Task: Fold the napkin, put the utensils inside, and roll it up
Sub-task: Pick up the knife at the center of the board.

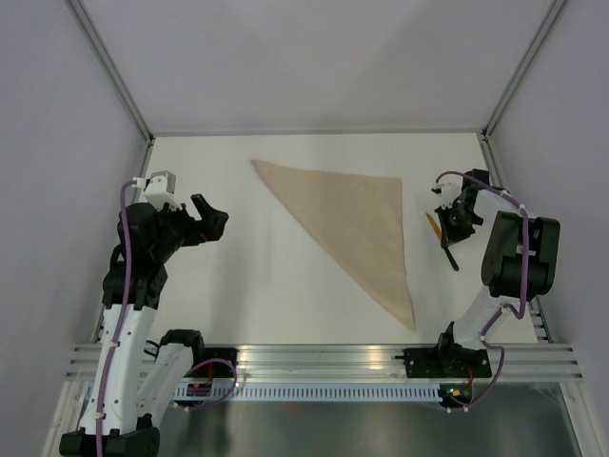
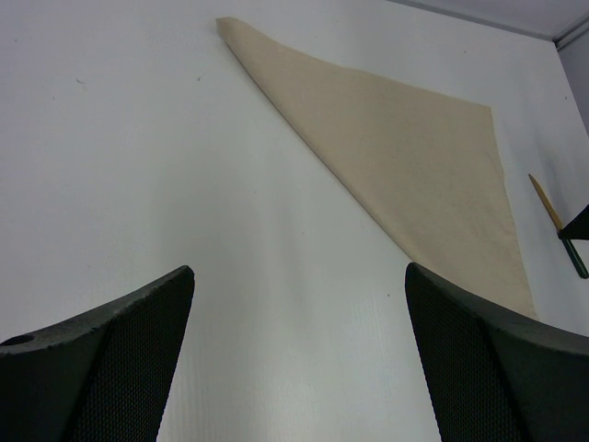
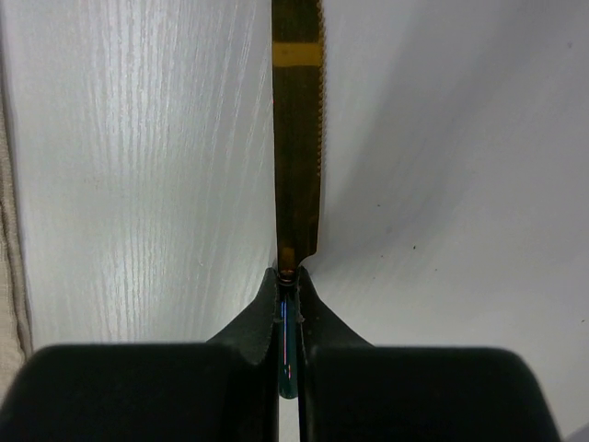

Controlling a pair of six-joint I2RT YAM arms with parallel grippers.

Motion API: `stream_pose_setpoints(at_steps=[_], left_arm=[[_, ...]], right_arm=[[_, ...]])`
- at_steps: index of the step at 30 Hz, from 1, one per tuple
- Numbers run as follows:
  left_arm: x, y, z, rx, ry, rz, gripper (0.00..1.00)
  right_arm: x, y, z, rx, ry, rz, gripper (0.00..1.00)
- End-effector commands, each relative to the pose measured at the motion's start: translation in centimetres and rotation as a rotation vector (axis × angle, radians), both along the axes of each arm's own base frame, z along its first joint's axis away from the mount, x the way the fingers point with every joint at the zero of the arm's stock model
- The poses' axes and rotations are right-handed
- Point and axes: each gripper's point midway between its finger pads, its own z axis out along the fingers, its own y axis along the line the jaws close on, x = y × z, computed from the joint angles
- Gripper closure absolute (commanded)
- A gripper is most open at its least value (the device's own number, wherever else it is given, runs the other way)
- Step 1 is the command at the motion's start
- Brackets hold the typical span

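The beige napkin [image 1: 352,224] lies folded into a triangle in the middle of the table; it also shows in the left wrist view [image 2: 396,147]. The knife [image 1: 442,236], yellow blade and dark handle, lies just right of the napkin. My right gripper [image 1: 455,224] is shut on the knife's handle at the blade's base; in the right wrist view the serrated blade [image 3: 297,138] points away from my closed gripper [image 3: 289,281]. My left gripper [image 1: 211,221] is open and empty, left of the napkin, its fingers [image 2: 120,359] wide apart over bare table.
The white table [image 1: 238,286] is bounded by a metal frame rail [image 1: 381,362] at the near edge and grey walls at back and sides. The napkin's edge [image 3: 9,276] shows at the left of the right wrist view.
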Motion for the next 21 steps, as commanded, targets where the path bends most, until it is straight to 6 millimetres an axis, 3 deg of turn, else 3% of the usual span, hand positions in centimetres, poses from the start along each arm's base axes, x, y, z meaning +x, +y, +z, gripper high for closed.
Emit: stream_pose_setpoints(at_steps=[1, 21], left_arm=[[0.3, 0.1, 0.3, 0.008, -0.020, 0.006, 0.00], [0.4, 0.3, 0.2, 0.012, -0.016, 0.012, 0.00]], right_arm=[[-0.4, 0.4, 1.1, 0.025, 0.016, -0.004, 1.00], [1.9, 1.3, 3.7, 0.062, -0.060, -0.005, 1.00]])
